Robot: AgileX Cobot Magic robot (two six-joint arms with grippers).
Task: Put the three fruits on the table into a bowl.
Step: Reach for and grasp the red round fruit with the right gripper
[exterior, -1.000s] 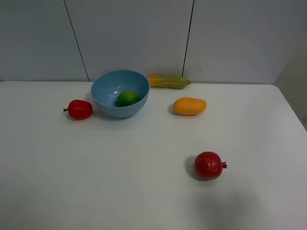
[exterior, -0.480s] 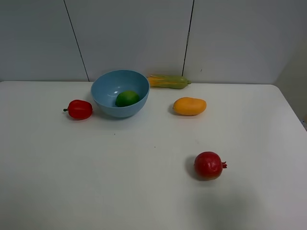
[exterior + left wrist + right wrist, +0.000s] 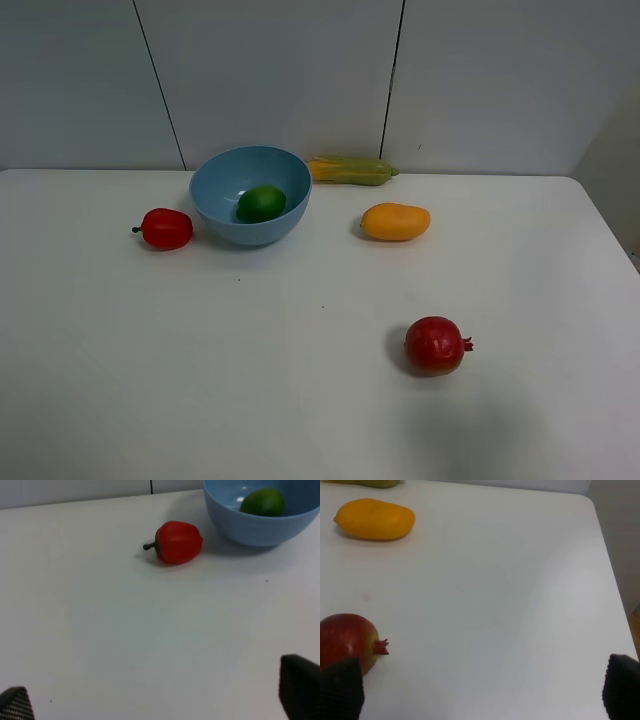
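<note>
Exterior high, lime (image 3: 261,203) in bowl (image 3: 226,226), mango (image 3: 395,221), pomegranate (image 3: 435,345) on table (image 3: 200,350)

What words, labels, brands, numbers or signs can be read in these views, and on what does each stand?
None: no text shows in any view. The bowl, lime, mango, pomegranate, red pepper, corn cob, table and wall panels all look plain and unmarked.
</note>
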